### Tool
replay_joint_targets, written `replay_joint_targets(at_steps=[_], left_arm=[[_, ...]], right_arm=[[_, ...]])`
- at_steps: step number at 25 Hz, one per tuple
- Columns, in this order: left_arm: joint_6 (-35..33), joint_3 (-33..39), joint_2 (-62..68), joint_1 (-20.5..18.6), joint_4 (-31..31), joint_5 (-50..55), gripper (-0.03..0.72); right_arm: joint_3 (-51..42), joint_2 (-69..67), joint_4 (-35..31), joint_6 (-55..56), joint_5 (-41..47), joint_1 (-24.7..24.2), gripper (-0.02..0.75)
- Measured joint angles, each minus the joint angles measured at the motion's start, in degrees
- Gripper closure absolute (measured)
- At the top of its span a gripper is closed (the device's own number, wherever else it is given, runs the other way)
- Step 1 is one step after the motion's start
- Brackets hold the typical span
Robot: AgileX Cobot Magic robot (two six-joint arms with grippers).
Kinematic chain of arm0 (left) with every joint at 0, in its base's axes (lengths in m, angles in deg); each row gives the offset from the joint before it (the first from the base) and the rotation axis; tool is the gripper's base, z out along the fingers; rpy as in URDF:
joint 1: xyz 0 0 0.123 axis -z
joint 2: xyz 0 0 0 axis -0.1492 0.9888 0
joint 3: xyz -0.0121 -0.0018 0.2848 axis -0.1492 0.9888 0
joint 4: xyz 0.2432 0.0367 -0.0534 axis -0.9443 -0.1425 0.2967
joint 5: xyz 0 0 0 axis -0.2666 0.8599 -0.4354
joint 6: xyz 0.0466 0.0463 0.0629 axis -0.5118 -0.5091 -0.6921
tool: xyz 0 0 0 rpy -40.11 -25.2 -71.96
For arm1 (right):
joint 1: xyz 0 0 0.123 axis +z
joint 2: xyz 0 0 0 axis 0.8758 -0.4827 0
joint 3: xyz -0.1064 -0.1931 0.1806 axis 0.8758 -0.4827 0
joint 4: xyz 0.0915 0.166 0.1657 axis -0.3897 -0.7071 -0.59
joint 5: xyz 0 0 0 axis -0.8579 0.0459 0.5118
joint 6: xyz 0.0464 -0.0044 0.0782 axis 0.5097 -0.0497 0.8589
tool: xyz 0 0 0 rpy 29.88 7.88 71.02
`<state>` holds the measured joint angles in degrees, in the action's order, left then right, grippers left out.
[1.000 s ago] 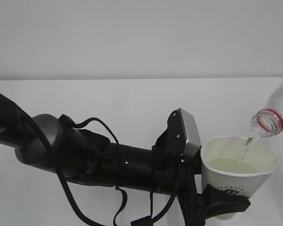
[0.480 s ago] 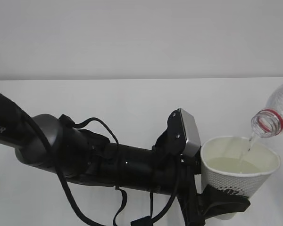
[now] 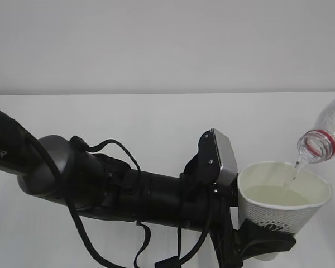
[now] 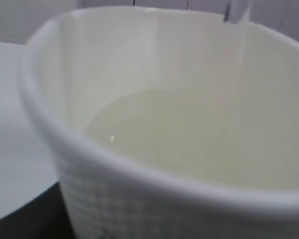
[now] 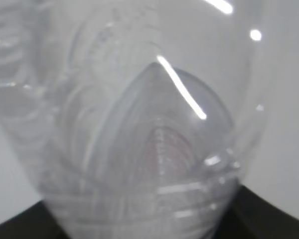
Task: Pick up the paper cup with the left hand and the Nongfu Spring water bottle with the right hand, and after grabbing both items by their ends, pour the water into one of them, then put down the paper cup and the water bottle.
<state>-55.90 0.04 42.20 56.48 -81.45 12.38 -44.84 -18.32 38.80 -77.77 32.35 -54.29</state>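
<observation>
My left gripper (image 3: 262,243) clamps the paper cup (image 3: 283,207) low. The right gripper, itself unseen, appears to hold the tilted Nongfu Spring water bottle (image 3: 325,135). I keep its mouth over the rim and the water (image 3: 295,168) thin.

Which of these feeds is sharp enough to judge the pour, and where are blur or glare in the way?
Exterior view: even light, sharp on the paper cup and bottle. Left wrist view: soft focus, near rim blurred, water readable. Right wrist view: the bottle fills the frame, blurred, with bright glare streaks.
</observation>
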Motion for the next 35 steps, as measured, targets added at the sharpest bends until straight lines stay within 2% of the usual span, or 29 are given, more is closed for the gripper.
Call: replay_joint_targets(at_steps=[27,35], left_arm=[[0.0,0.0,0.0,0.0,0.0,0.3,0.177],[0.0,0.0,0.0,0.0,0.5,0.4,0.177]], right_arm=[[0.0,0.0,0.0,-0.1,0.0,0.0,0.325],[0.0,0.0,-0.1,3.4,-0.1,0.0,0.325]])
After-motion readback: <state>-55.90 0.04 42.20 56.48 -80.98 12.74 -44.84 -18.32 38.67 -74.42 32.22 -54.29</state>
